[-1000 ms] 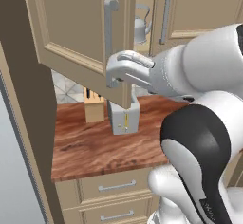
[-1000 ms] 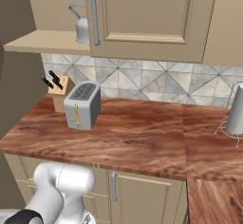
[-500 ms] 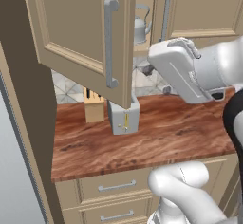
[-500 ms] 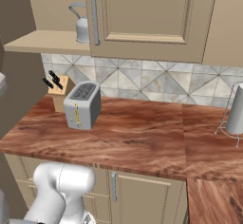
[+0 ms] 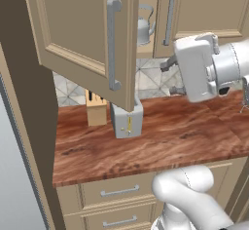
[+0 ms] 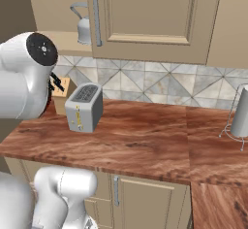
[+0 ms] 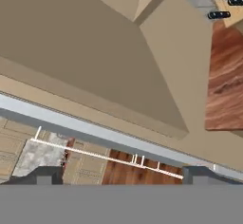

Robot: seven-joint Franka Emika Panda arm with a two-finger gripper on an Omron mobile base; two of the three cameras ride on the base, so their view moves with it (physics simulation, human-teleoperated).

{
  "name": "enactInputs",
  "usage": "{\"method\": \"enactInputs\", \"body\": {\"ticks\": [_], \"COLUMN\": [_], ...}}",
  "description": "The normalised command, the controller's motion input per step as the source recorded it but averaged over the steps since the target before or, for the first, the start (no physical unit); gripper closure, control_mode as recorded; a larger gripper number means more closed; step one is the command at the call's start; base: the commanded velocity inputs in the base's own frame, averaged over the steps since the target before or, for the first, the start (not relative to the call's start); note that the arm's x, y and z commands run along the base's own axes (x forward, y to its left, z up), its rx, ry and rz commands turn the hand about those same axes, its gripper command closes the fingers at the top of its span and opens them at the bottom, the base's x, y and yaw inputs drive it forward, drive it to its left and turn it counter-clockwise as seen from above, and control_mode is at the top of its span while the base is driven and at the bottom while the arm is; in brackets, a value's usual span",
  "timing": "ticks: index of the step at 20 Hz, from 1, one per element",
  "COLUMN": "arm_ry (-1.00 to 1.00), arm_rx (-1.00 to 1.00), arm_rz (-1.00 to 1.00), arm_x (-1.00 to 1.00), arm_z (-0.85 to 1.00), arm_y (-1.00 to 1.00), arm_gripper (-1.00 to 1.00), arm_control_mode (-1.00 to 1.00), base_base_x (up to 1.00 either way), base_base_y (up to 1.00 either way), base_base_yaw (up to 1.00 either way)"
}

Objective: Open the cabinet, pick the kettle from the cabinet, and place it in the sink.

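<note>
With the cabinet (image 5: 87, 39) door now swung wide and our hand moved off its handle to the right, our gripper (image 7: 118, 171) gapes empty, so we can go for the kettle (image 5: 143, 25) on the shelf inside, untouched

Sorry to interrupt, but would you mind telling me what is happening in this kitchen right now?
The robot arm is partway through fetching the kettle from the wall cabinet. The left cabinet door is swung open, and the kettle sits on the shelf inside, untouched. The gripper is open and empty, below the shelf and in front of the tiled backsplash. A toaster and a knife block stand on the wooden counter below.
</note>
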Motion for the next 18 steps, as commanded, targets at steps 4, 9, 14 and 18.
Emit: {"method": "enactInputs", "body": {"ticks": [4, 9, 14, 18], "arm_ry": [0.11, 0.03, 0.06, 0.05], "arm_rx": [0.22, 0.21, 0.16, 0.09], "arm_rz": [0.28, 0.28, 0.27, 0.16], "arm_x": [0.33, 0.53, 0.56, 0.57], "arm_z": [0.00, -0.03, -0.04, -0.04], "arm_y": [-0.08, 0.04, 0.16, 0.33], "arm_gripper": [-1.00, -1.00, -1.00, -1.00], "arm_control_mode": [-1.00, -1.00, -1.00, -1.00], "base_base_x": [0.00, 0.00, 0.00, 0.00], "base_base_y": [0.00, 0.00, 0.00, 0.00], "base_base_yaw": [0.00, 0.00, 0.00, 0.00]}}
